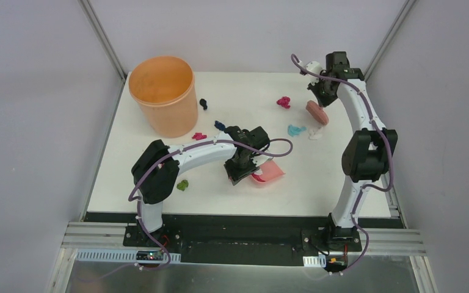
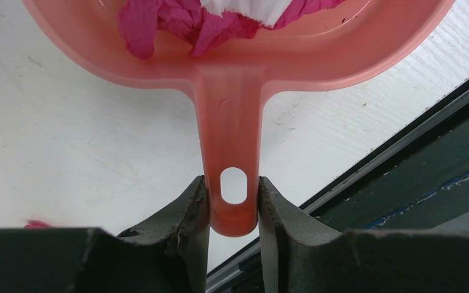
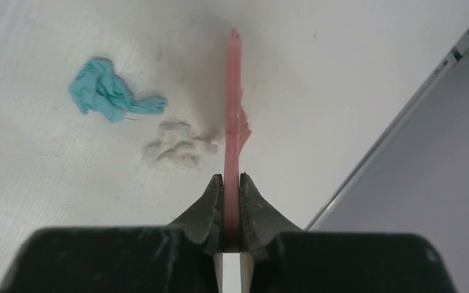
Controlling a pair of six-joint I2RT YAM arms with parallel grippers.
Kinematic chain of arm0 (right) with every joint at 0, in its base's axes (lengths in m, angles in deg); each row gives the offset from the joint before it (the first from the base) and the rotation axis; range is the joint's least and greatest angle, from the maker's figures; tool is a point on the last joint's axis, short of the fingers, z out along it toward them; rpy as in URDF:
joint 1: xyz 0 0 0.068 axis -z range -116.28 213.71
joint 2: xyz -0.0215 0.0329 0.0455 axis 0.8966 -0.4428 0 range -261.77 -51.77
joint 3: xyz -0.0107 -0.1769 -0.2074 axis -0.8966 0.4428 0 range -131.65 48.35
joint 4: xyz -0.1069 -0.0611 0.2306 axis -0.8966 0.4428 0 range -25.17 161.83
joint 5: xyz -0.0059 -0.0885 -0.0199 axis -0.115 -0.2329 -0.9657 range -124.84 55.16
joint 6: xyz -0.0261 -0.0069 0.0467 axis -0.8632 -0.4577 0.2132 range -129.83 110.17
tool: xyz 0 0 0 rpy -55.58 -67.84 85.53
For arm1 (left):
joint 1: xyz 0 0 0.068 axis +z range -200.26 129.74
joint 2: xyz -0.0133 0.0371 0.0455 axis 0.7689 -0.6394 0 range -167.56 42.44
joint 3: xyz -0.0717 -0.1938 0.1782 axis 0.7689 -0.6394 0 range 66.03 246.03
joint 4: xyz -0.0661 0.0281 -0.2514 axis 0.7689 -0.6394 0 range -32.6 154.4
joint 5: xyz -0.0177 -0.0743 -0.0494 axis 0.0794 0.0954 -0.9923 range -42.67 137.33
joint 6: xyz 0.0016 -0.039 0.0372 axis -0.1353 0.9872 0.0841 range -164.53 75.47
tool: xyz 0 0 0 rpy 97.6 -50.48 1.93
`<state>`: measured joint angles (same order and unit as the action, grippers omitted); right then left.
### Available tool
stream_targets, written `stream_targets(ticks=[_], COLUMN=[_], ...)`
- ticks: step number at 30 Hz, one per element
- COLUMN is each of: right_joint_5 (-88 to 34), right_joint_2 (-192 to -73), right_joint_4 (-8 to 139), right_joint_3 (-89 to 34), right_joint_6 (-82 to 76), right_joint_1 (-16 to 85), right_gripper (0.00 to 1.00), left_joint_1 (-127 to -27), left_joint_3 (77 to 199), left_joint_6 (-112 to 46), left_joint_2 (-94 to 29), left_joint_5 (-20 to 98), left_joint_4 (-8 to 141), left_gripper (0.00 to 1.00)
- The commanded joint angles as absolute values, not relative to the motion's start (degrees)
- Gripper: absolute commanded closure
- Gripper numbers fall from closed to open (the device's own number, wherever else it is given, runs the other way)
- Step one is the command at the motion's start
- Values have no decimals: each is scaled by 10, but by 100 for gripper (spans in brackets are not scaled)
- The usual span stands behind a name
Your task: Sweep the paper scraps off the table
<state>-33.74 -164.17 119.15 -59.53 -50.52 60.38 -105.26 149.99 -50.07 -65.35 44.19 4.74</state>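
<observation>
My left gripper point(image 1: 245, 171) point(image 2: 233, 201) is shut on the handle of the pink dustpan point(image 1: 269, 173) point(image 2: 231, 128), which rests on the white table point(image 1: 330, 189) near its front middle. A magenta scrap point(image 2: 171, 24) and a white scrap point(image 2: 244, 7) lie in the pan. My right gripper point(image 1: 320, 97) point(image 3: 232, 183) is shut on the pink hand brush point(image 1: 316, 113) point(image 3: 232, 104), held at the back right. A teal scrap point(image 1: 295, 130) point(image 3: 107, 93) lies front-left of the brush and a white scrap point(image 1: 315, 135) point(image 3: 177, 145) just in front of it. More scraps lie on the table: magenta point(image 1: 284, 102), black point(image 1: 203, 104), dark blue point(image 1: 220, 125), magenta point(image 1: 199, 136), olive green point(image 1: 183, 184).
A tall orange bucket point(image 1: 162, 94) stands at the back left of the table. The table's black and aluminium front edge point(image 2: 403, 152) runs close to the dustpan handle. The right table edge point(image 3: 397, 128) lies just beyond the brush.
</observation>
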Motion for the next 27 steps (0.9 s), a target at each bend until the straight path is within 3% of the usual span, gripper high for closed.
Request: stream_targets(ticks=[1, 9, 17, 23, 27], right_joint_5=[-244, -212, -200, -208, -316], right_joint_2=[-1616, -1558, -1412, -1378, -1368], right_joint_4=[1230, 1358, 1474, 1403, 1279], right_joint_3=[-624, -551, -475, -548, -511], right_joint_6=[-519, -642, -716, -571, -444], right_joint_1=[567, 482, 463, 513, 548], right_gripper=[100, 100, 100, 100, 100], left_joint_1=[-1048, -1048, -1048, -1050, -1057], left_joint_3=[1519, 1518, 1518, 1516, 1514], left_joint_6=[-512, -513, -516, -519, -528], left_joint_2=[-654, -654, -651, -641, -616], left_joint_5=[431, 420, 408, 407, 432], left_joint_4=[48, 48, 48, 38, 7], left_gripper=[100, 100, 100, 100, 100])
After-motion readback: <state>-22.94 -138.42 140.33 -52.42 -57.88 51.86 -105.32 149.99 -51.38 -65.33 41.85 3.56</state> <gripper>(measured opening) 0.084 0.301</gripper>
